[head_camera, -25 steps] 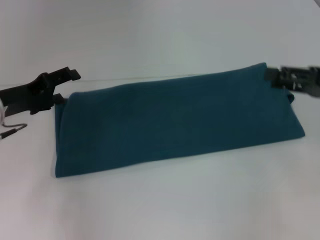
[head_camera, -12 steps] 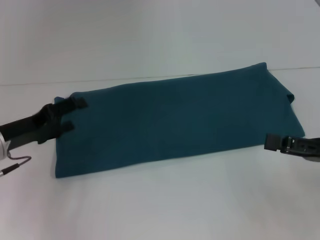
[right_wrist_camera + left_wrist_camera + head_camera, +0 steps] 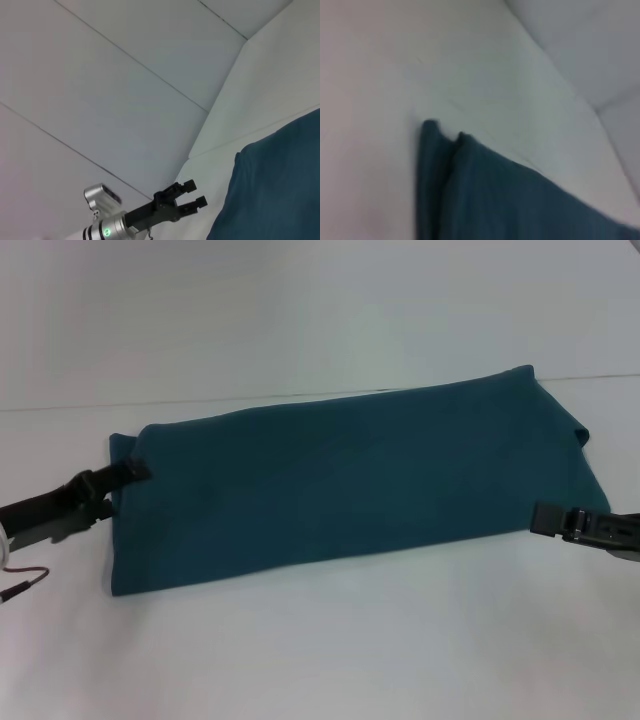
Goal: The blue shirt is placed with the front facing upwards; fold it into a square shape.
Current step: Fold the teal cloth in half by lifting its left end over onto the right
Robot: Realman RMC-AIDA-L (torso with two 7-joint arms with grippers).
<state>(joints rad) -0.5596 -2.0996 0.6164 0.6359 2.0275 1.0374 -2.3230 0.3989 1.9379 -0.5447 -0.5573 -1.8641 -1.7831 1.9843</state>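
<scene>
The blue shirt [image 3: 350, 480] lies on the white table [image 3: 320, 660] as a long folded band, running from the near left to the far right, with no print showing — only plain teal cloth. Its left end shows two stacked layers in the left wrist view, and a small flap sticks out at the far right corner.

The left tool [image 3: 118, 487] sits at the shirt's left edge, its fingers apart and one tip resting over the cloth's border; the right wrist view confirms the gap between them. The right tool [image 3: 548, 519] hovers just off the near right corner of the shirt; whether its fingers are apart or together cannot be told.

The band is likely one or two cross-folds away from a square. To do the next fold well, each tool should probably take hold of a corner at one short end — pinching all layers together, not just the top one — then lift only enough to clear the table and carry that end evenly over the other, keeping the edge taut so the long sides stay lined up.
</scene>
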